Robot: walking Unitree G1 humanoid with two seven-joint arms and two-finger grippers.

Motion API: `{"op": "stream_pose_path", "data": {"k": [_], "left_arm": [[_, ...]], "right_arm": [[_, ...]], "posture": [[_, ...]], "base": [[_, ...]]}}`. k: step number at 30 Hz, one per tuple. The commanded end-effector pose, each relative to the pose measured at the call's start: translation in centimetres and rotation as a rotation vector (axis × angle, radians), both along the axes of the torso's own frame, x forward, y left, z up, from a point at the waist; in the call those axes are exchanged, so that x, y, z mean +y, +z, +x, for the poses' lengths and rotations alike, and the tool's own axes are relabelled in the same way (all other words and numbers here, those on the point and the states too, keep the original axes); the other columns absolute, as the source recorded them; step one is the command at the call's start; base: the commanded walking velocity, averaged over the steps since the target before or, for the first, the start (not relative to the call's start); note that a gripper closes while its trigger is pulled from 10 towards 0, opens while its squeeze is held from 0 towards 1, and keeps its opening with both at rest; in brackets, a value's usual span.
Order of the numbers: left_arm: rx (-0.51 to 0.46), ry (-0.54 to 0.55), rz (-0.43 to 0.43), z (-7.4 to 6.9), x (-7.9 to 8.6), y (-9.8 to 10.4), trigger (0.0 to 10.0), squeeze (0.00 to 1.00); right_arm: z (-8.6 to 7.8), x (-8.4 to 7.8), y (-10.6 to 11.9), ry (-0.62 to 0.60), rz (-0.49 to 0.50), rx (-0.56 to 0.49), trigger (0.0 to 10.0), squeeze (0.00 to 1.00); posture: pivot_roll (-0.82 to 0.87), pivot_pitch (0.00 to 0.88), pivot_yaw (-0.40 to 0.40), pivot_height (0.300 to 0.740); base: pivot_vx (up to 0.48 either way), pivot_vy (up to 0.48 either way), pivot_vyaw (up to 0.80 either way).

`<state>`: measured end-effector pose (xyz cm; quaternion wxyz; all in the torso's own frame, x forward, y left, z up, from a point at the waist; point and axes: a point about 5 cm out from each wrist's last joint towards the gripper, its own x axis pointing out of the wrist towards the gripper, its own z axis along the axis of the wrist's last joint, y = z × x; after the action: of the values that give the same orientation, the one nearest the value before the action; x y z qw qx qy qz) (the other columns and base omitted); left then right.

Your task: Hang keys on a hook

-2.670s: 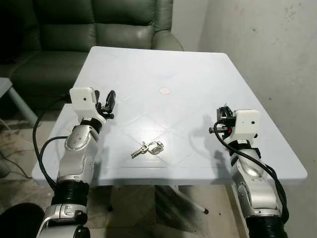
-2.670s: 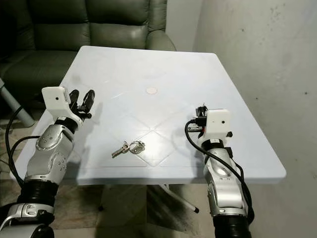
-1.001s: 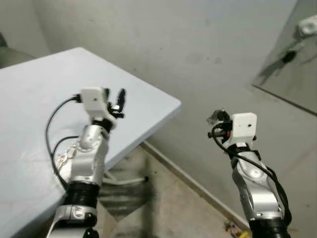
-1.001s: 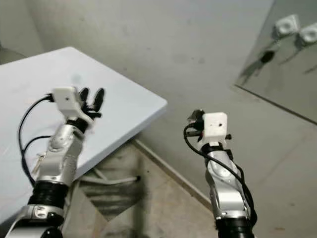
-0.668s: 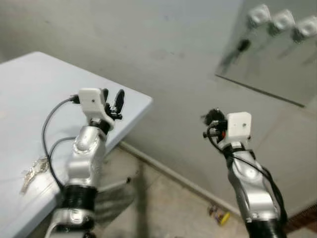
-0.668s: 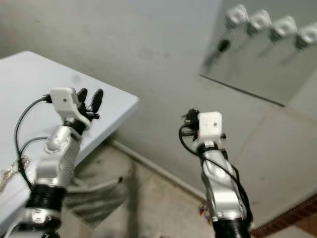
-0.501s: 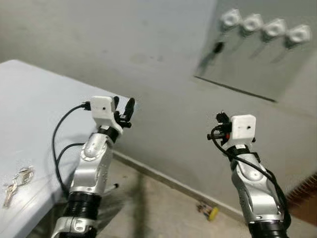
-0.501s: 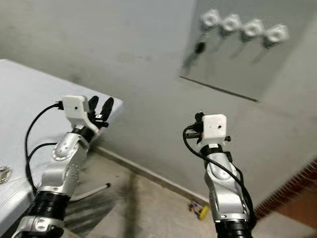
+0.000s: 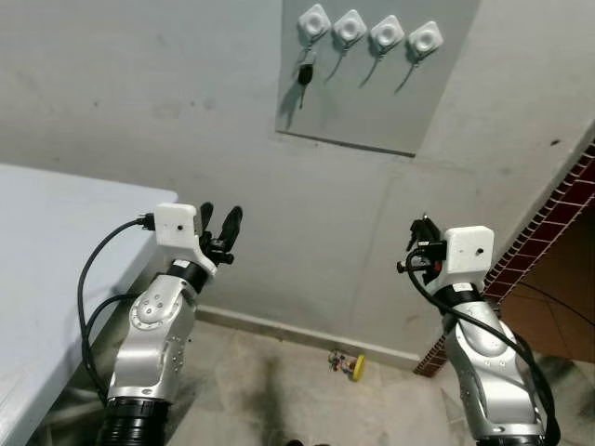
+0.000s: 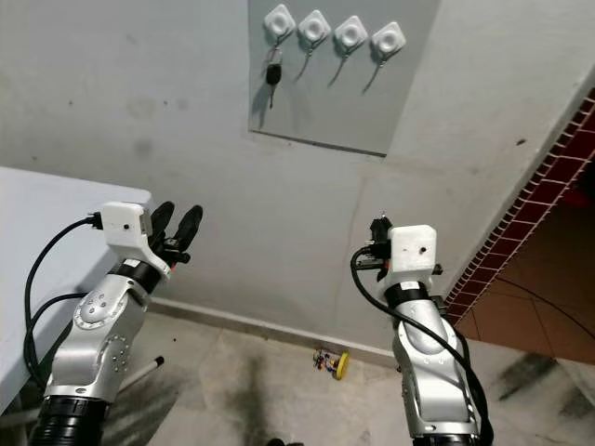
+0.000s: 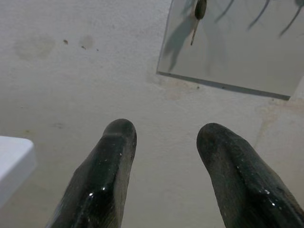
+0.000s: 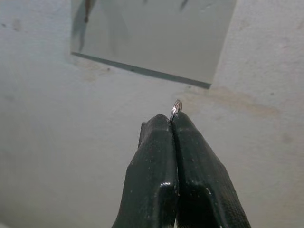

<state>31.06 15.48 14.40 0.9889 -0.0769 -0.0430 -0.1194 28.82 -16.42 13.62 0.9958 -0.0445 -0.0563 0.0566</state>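
Note:
A grey panel high on the wall carries a row of white hooks. A dark-headed key hangs from the leftmost hook. My right gripper is shut, with a small metal ring poking out between its fingertips; what hangs from the ring is hidden. It is raised in front of the wall, below the right end of the panel. My left gripper is open and holds nothing, raised beside the table corner and pointing at the wall.
The white table stands at my left with its corner close to the left arm. A small yellow object lies on the floor by the wall. A red brick edge runs down the right side.
The camera has swung from the table up to the wall. The keys on the table have left the view and the hook panel is fully in view. Both arms have moved too.

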Motion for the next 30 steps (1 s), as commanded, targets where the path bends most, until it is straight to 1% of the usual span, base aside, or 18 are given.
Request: {"op": "stream_pose_path", "data": {"k": [1, 15, 25, 30], "left_arm": [[0.002, -0.002, -0.003, 0.09, -0.14, 0.42, 10.0, 0.0], [0.035, 0.0, -0.029, 0.18, -0.25, 0.35, 10.0, 0.0], [0.038, -0.003, -0.041, 0.24, -0.24, 0.44, 10.0, 0.0], [0.036, -0.007, -0.05, 0.39, -0.35, 0.53, 10.0, 0.0]], "right_arm": [[-0.26, -0.1, 0.49, -0.002, 0.005, -0.016, 10.0, 0.0], [-0.55, -0.44, 0.67, -0.005, 0.001, -0.016, 10.0, 0.0], [-0.61, -0.49, 0.89, 0.007, -0.001, -0.019, 10.0, 0.0], [-0.59, -0.4, 1.02, 0.018, -0.003, -0.022, 10.0, 0.0]], "posture": [[-0.12, 0.015, -0.035, 0.724], [-0.13, 0.021, -0.036, 0.724], [-0.13, 0.016, -0.041, 0.724], [-0.14, 0.011, -0.045, 0.724]], "base": [[0.0, 0.0, 0.0], [0.0, 0.0, 0.0], [0.0, 0.0, 0.0], [0.274, 0.0, 0.0]]}}
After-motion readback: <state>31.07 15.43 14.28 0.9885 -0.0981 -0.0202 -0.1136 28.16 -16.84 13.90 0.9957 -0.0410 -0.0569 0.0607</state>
